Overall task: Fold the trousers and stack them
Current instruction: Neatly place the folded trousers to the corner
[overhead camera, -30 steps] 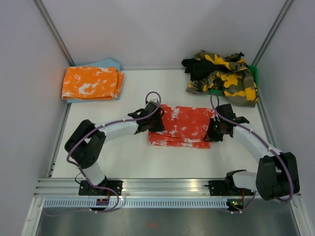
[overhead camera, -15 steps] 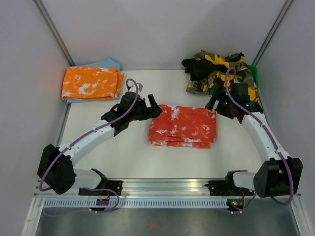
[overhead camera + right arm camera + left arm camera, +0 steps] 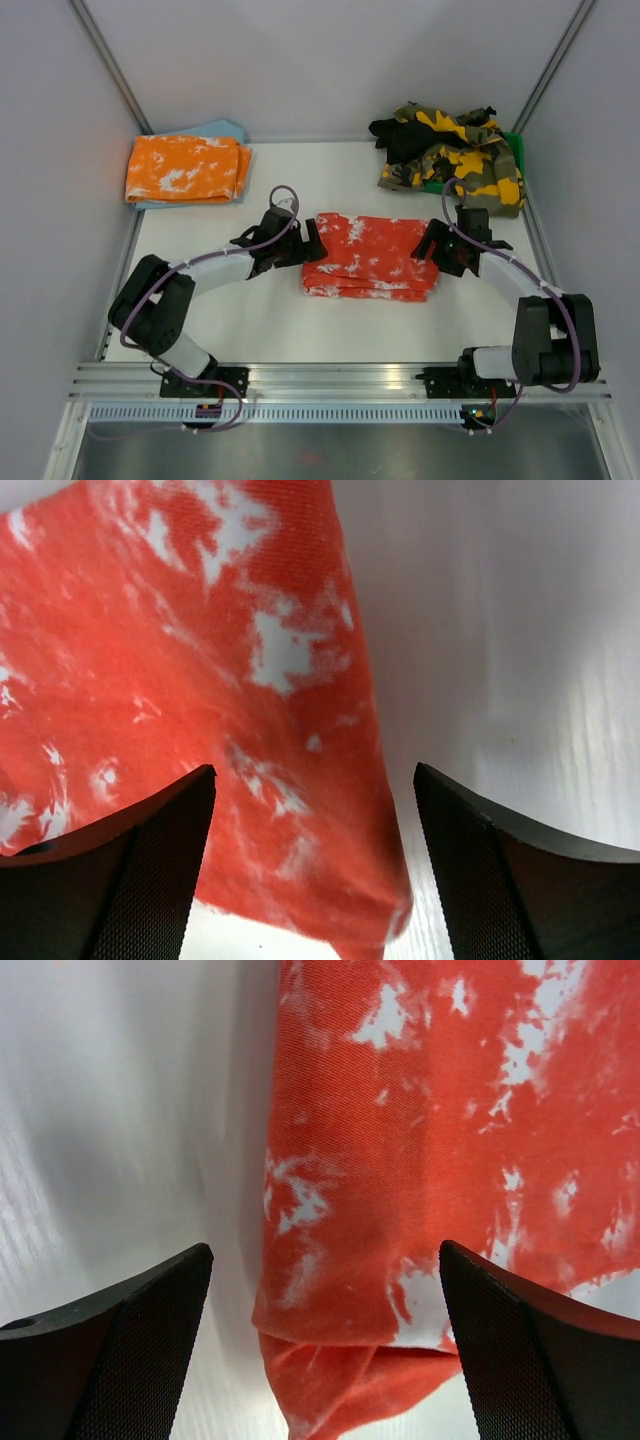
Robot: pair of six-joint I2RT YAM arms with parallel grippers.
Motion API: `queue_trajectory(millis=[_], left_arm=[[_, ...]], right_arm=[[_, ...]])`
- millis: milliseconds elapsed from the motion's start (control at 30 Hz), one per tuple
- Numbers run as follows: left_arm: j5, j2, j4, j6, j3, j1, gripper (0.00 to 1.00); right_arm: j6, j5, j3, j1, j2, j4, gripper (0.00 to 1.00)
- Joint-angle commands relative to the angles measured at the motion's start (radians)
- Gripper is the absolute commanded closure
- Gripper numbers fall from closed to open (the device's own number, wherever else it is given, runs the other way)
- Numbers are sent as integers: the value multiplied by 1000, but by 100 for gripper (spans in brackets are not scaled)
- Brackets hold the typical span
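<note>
The left gripper has its two black fingers spread wide. The left end of the red trousers lies under the gap, with a rolled fold edge showing at the bottom of the wrist view. The right gripper is spread nearly as wide over the opposite end of the cloth, its fingers standing either side of the right-hand edge. Neither pair of fingers pinches the cloth.

From above, the two grippers sit at either short end of the red trousers — left gripper at the left edge, right gripper at the right edge. Both arms bend inward from their bases at the near rail. The trousers are red with white splotches and are folded into a flat rectangle. They lie in the middle of the white table, long side running left to right.

At the far left corner a folded orange-and-white pair rests on a light blue cloth. At the far right corner, well apart from the red pair, a rumpled camouflage pair is heaped with a black pair — a green edge shows beside them.
</note>
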Motion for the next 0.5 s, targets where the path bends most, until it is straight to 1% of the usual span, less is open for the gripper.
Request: queue_trajectory(millis=[0,67,100,167,233,267,300,333,367,400,433,467], left_arm=[[12,54,117,-22,-6,4,1],[14,102,133,-27,-5,4,2],[22,120,146,-28,-6,4,3],[58,162,207,-34,-11,4,6],[101,190,256,-48,-14,4,12],[153,204,306,-51,-15,4,16],[175,224,327,-59,-14,2,34],[190,232,340,-62,-12,2,45],[198,238,348,-64,-9,1,56],[192,244,344,-62,-5,1,82],[183,244,333,-56,6,1,96],[157,241,304,-47,14,2,98]], right_arm=[[32,-54,-31,1,55,157,14],[33,-59,-38,1,81,176,19],[35,-59,-41,3,106,183,20],[49,-69,-54,1,133,209,25],[63,-94,-66,1,149,235,28],[76,-103,-78,3,156,243,34],[81,-111,-84,1,160,249,37],[89,-117,-92,1,163,266,41],[93,-123,-109,1,163,274,51],[102,-125,-116,1,163,280,58],[106,-128,-127,4,164,291,70],[109,-129,-129,3,163,292,77]])
